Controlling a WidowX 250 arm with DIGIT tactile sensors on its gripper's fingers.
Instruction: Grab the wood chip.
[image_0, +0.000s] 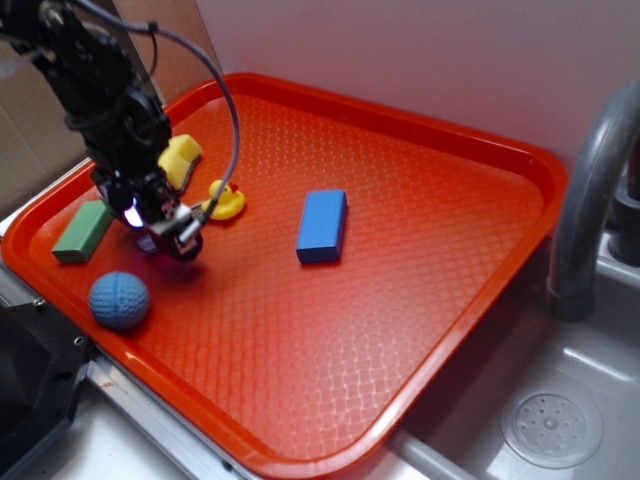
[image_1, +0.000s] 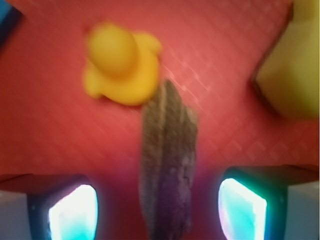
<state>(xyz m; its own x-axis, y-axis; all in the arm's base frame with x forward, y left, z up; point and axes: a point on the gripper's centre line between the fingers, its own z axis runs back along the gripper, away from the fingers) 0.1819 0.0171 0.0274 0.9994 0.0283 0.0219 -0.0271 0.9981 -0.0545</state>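
A red tray (image_0: 420, 330) with a diamond-textured floor is seen lying beside a grey sink basin (image_0: 560, 420), and it is taken here as the landmark. The gripper (image_0: 172, 236) is held low over the tray's left part, with the black arm rising from it toward the upper left corner of the exterior view. In the wrist view the two fingertips (image_1: 75, 210) are seen at the lower left and lower right, lit pale blue-white, and the jaws are spread wide, with bare tray floor showing between each of them and the wood chip (image_1: 167, 165). The wood chip is found on the tray floor in the gap between the two fingers, untouched by either, its long axis running away from the camera and its far tapered end reaching just beside the yellow rubber duck (image_1: 120, 65). In the exterior view the chip is hidden behind the gripper and cannot be made out. The duck (image_0: 226, 200) is seen on the tray just beyond the gripper, and a pale yellow object (image_0: 180, 158) is partly covered by the arm behind it. A green block (image_0: 84, 231) is placed near the tray's left rim, a blue textured ball (image_0: 119, 300) rests near the tray's front-left rim, and a blue block (image_0: 322, 226) lies near the tray's middle, well apart from the gripper.
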